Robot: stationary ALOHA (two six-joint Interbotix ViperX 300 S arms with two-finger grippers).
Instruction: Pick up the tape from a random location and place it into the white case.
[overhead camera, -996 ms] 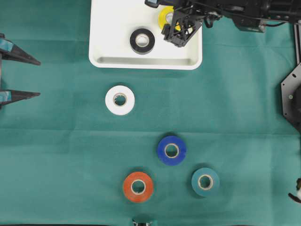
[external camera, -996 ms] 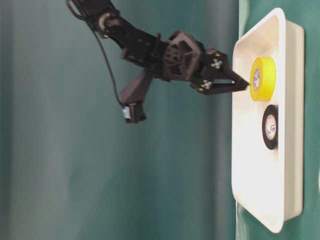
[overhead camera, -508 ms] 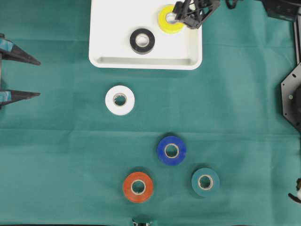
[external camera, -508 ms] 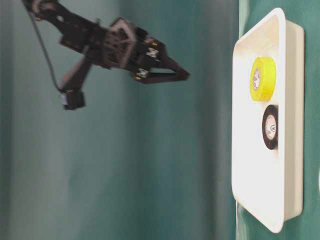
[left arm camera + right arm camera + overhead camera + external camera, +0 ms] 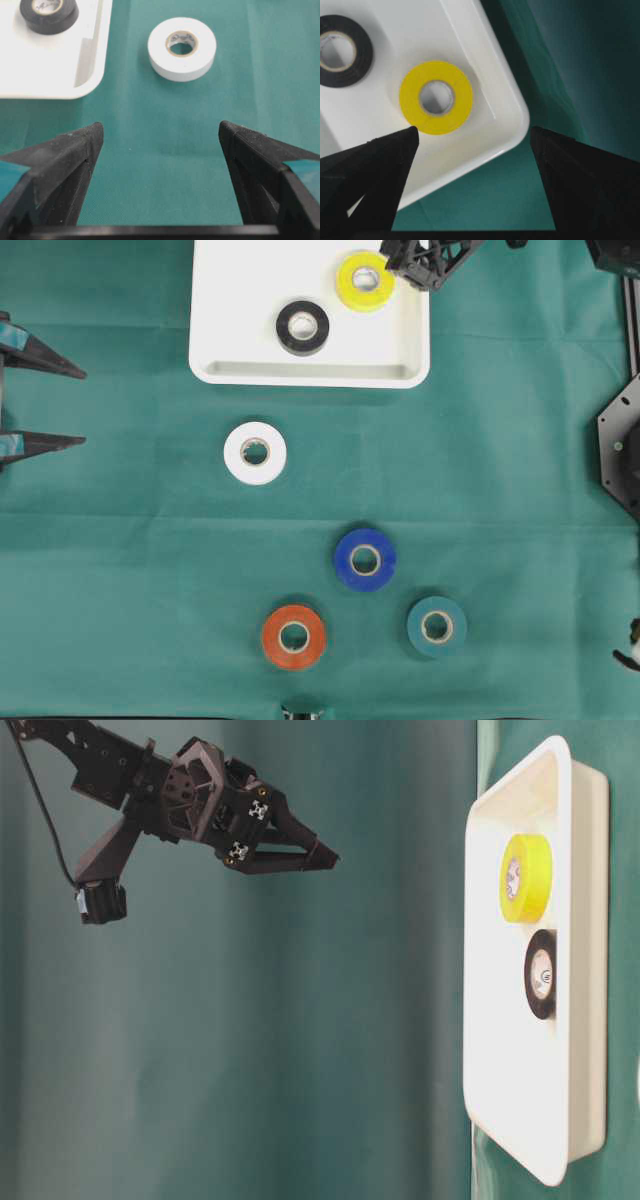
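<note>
The white case (image 5: 240, 290) lies at the top middle of the green cloth. A yellow tape (image 5: 348, 282) and a black tape (image 5: 302, 344) lie flat inside it. My right gripper (image 5: 420, 270) hangs open and empty high above the case's right corner, well clear of the yellow tape (image 5: 410, 100); the table-level view shows its jaws (image 5: 325, 855) spread far from the case (image 5: 500, 1050). My left gripper (image 5: 84, 406) rests open at the left edge, with nothing between its fingers (image 5: 75, 145). A white tape (image 5: 182, 48) lies ahead of it on the cloth.
On the cloth below the case lie the white tape (image 5: 255, 452), a blue roll (image 5: 365, 559), an orange roll (image 5: 294, 637) and a teal roll (image 5: 436, 626). Black arm hardware (image 5: 620, 440) stands along the right edge.
My right gripper has lifted up and away from the yellow tape, which stays lying in the case. The left gripper and the other rolls have not moved.
</note>
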